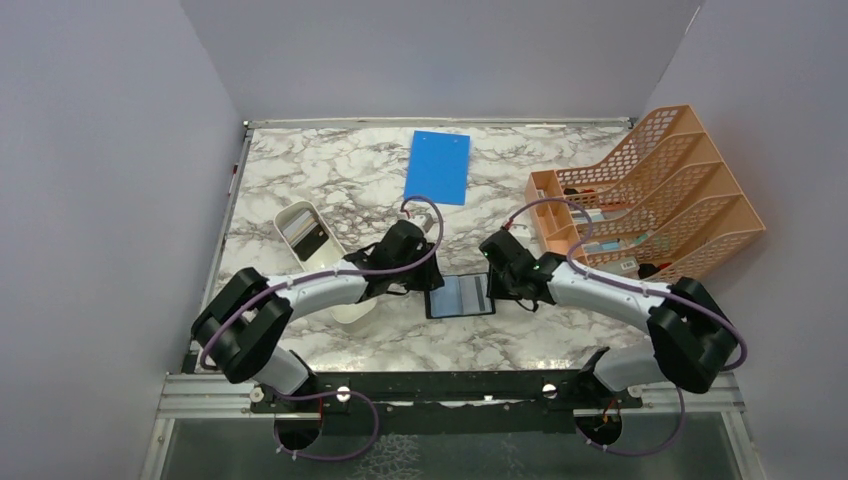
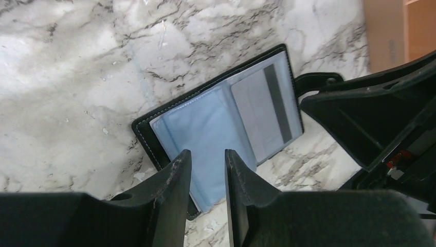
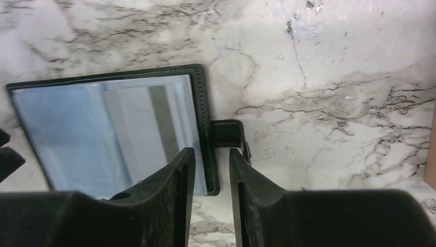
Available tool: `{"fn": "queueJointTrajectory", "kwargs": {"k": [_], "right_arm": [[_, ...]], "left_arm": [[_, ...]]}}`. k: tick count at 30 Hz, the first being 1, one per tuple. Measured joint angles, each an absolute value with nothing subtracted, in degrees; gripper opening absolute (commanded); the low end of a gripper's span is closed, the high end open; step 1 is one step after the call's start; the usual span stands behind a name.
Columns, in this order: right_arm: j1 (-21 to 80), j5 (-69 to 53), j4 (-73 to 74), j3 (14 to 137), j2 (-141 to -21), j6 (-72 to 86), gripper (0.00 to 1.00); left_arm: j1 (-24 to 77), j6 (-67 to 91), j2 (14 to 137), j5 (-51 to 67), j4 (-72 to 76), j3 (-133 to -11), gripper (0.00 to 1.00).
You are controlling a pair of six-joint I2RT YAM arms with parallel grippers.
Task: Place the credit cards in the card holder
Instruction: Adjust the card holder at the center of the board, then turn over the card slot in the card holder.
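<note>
Left pincer [image 2: 205, 152] parted above card holder [image 2: 195, 123] | striped credit card [image 2: 262, 110] pocketed

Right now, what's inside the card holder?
The card holder lies open: one grey card with a dark stripe in the tab-side pocket. Other pocket looks empty; left gripper hides part of its left edge.

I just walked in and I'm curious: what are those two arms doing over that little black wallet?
Two robot arms are putting cards into a card holder. It lies open on the marble table, and one grey card with a dark stripe already sits in the clear pocket on the snap tab side. The left gripper hovers over the holder's left edge, the right gripper over the tab side. Both have fingers slightly apart, holding nothing. The white tray seems to hold more cards.
</note>
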State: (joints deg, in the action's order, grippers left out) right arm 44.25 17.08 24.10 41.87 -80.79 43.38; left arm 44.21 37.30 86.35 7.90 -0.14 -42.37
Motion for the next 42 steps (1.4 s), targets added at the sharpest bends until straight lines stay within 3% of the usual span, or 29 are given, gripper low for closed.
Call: {"fn": "queueJointTrajectory", "kwargs": {"k": [9, 17, 25, 30, 38, 42], "right_arm": [[48.9, 13.7, 24.5, 47.5, -74.1, 42.5, 0.48], [56.1, 14.4, 24.7, 55.4, -86.7, 44.3, 0.55], [59.0, 18.0, 26.9, 62.3, -98.9, 45.1, 0.59], [59.0, 19.1, 27.8, 63.1, -101.8, 45.1, 0.52], [59.2, 20.2, 27.0, 64.0, -102.8, 45.6, 0.26], [59.2, 20.3, 26.5, 63.8, -102.8, 46.1, 0.22]], "left_arm": [[43.8, 35.6, 67.1, -0.5, -5.2, -42.3, 0.33], [43.5, 32.5, 42.9, -12.7, -13.5, -41.5, 0.33], [43.5, 30.6, 27.4, -21.4, -20.2, -37.5, 0.33], [43.5, 30.2, 25.8, -23.4, -22.9, -36.6, 0.34], [43.5, 29.7, 28.0, -23.6, -23.4, -36.6, 0.34], [43.5, 29.7, 28.8, -23.6, -23.5, -36.6, 0.34]]}}
